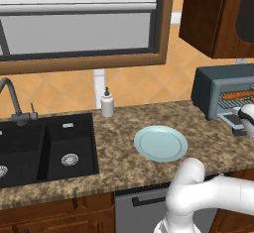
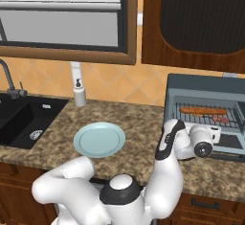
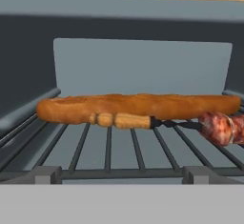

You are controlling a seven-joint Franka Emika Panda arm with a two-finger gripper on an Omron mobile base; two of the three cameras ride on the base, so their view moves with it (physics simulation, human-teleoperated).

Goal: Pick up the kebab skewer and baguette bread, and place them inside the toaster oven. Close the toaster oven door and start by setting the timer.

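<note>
A: Count of items in the toaster oven (image 2: 206,92)?

B: Two. One baguette bread (image 3: 138,106) and one kebab skewer (image 3: 190,124), both lying on the wire rack (image 3: 109,154) inside. The skewer lies in front of the loaf, touching or just against it; its turned wooden handle overlaps the loaf's front edge, meat chunks at the right end

A: Door?

B: The toaster oven door (image 2: 228,142) is dropped open, flat out in front of the oven. One door, dark glass in a blue-grey frame

A: Gripper?

B: The gripper (image 2: 214,135) is level with the oven mouth, just in front of the rack. Fingers spread wide, nothing between them

A: Other things, relative to the oven?

B: One pale blue round plate (image 2: 99,140) on the counter (image 2: 139,123) to the oven's left, well apart from it, bare. One white soap bottle (image 2: 79,94) further left against the wall. One black double sink (image 1: 44,147) with one grey tap (image 1: 12,100) beyond that. One window (image 1: 79,24) above the sink, one dark wooden cabinet (image 2: 201,23) above the oven

A: Anything blocking?

B: Nothing stands between the plate and the oven

A: Materials?

B: Counter is speckled brown granite, wall is orange tile. Loaf is long, orange-brown with rounded ends. Meat is mottled red-brown, lumpy. Rack is thin grey bars
</note>
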